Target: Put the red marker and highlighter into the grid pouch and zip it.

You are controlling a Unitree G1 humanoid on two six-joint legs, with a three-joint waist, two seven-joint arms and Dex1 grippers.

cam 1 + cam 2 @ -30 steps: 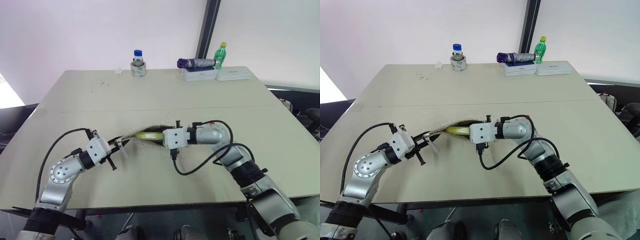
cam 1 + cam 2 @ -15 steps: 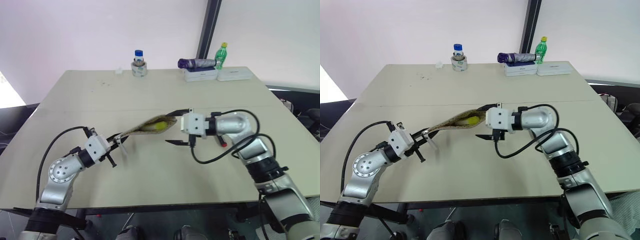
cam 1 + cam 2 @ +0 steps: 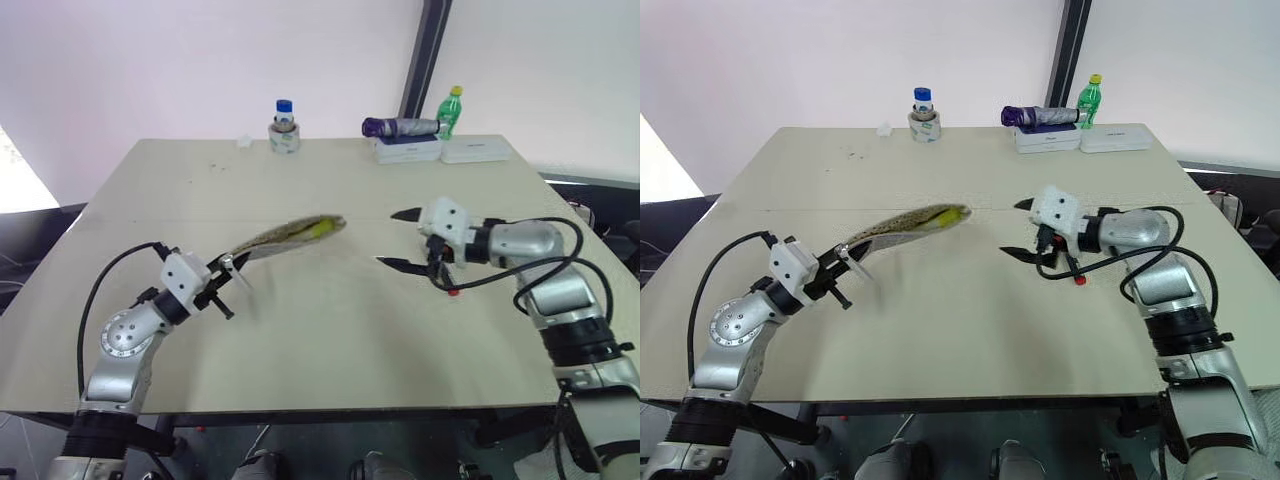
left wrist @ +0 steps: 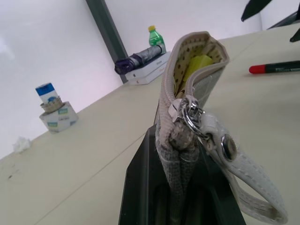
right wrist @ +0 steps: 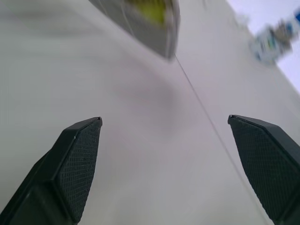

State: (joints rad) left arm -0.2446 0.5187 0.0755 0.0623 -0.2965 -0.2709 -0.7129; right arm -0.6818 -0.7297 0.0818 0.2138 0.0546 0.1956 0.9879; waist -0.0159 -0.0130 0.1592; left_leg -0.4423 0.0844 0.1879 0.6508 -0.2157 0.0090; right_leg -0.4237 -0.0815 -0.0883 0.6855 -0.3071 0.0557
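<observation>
The left gripper is pressed together on the zipper end of the grid pouch and holds it above the table, so that the pouch stretches out from the gripper toward the middle of the table, its far end raised. In the head views the pouch looks like a thin flat strip with a yellow spot at the far tip. The left wrist view explains this spot: the mouth of the pouch is open, and the highlighter sits inside it, against the dotted lining. The same view shows the metal zipper slider at the near end and a white loop strap hanging beside it.

The right gripper hovers over the right half of the table, well apart from the pouch, with its two black fingers spread wide and nothing between them. Its wrist view looks across bare table toward the open pouch end.

The red marker lies flat on the table, outside the pouch. In the head views only its red tip is seen, just under the right gripper; the left wrist view shows more of its length.

At the far edge stand a small jar with a blue cap, a green bottle, a dark folded umbrella and white boxes.
</observation>
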